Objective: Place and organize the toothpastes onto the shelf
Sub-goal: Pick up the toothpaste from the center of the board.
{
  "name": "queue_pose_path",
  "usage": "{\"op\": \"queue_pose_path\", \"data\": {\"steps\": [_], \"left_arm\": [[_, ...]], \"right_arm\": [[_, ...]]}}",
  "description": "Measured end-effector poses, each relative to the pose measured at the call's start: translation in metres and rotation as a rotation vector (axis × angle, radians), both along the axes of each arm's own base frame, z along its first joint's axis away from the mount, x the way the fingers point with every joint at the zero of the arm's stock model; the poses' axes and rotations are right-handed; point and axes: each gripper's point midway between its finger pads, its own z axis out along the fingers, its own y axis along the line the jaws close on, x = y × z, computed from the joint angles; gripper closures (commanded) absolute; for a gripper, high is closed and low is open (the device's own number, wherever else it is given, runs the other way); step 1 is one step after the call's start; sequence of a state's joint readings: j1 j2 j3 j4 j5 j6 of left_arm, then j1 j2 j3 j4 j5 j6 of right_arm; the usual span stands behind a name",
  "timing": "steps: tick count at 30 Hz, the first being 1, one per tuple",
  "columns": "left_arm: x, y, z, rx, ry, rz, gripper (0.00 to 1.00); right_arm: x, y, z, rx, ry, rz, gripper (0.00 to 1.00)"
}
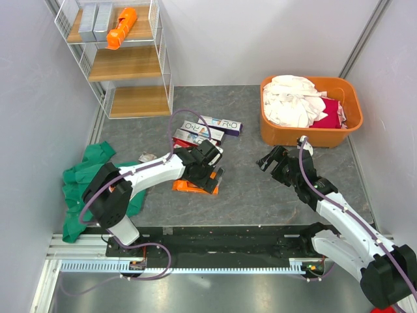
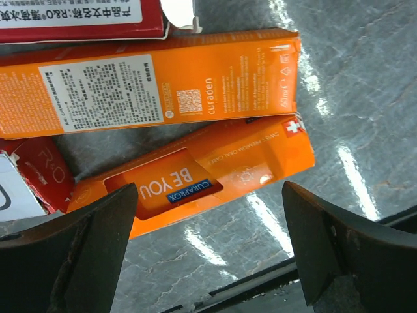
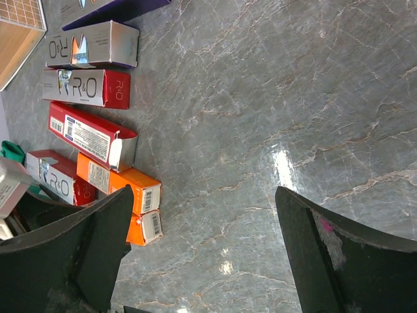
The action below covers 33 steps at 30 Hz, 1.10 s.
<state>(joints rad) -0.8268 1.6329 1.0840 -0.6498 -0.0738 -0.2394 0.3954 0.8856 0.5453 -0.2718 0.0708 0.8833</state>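
The shelf [image 1: 125,64], a white wire rack with three wooden tiers, stands at the back left. Its top tier holds silver cartons [image 1: 95,19] and an orange item [image 1: 122,27]. Several toothpastes [image 1: 207,128] lie in a row on the grey table. My left gripper [image 1: 212,171] hovers open just over two orange cartons [image 2: 163,85] [image 2: 195,182], with nothing between its fingers [image 2: 98,241]. A red carton [image 2: 78,16] lies beyond them. My right gripper [image 1: 266,160] is open over bare table, right of the row. Its view shows orange [image 3: 124,182], red [image 3: 91,137] and silver [image 3: 91,42] cartons.
An orange tub [image 1: 355,104] of laundry stands at the back right. A green cloth [image 1: 85,176] lies crumpled at the left beside the left arm. Grey walls close in on both sides, and a metal rail [image 1: 215,264] runs along the near edge.
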Motion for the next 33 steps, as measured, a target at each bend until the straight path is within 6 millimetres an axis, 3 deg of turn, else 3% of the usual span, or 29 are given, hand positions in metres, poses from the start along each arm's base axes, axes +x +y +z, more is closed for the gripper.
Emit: {"op": "queue_pose_path", "data": {"steps": [6,16,19,23,26,30,33], "left_arm": [[-0.002,0.0,-0.013,0.007,0.005,-0.01,0.0],[-0.003,-0.017,-0.02,-0.037,0.013,-0.046,0.01],[-0.007,-0.015,-0.037,-0.008,0.032,-0.058,0.02],[-0.009,-0.018,-0.037,-0.009,0.027,-0.074,0.06],[-0.009,-0.018,-0.037,-0.013,0.026,-0.075,0.18],[-0.011,-0.022,-0.036,-0.039,0.03,-0.085,0.44],[-0.014,-0.027,-0.036,-0.065,0.046,-0.101,0.53]], "right_arm": [[0.0,0.0,0.0,-0.004,-0.001,0.007,0.02],[-0.001,0.0,-0.001,-0.012,-0.001,0.012,0.02],[-0.001,-0.001,-0.002,-0.017,0.004,0.012,0.02],[-0.001,-0.002,-0.004,-0.021,0.01,0.009,0.02],[-0.002,-0.003,-0.006,-0.025,0.019,0.009,0.02],[-0.002,-0.003,-0.007,-0.028,0.021,0.01,0.02],[-0.002,-0.003,-0.007,-0.028,0.022,0.01,0.02]]}}
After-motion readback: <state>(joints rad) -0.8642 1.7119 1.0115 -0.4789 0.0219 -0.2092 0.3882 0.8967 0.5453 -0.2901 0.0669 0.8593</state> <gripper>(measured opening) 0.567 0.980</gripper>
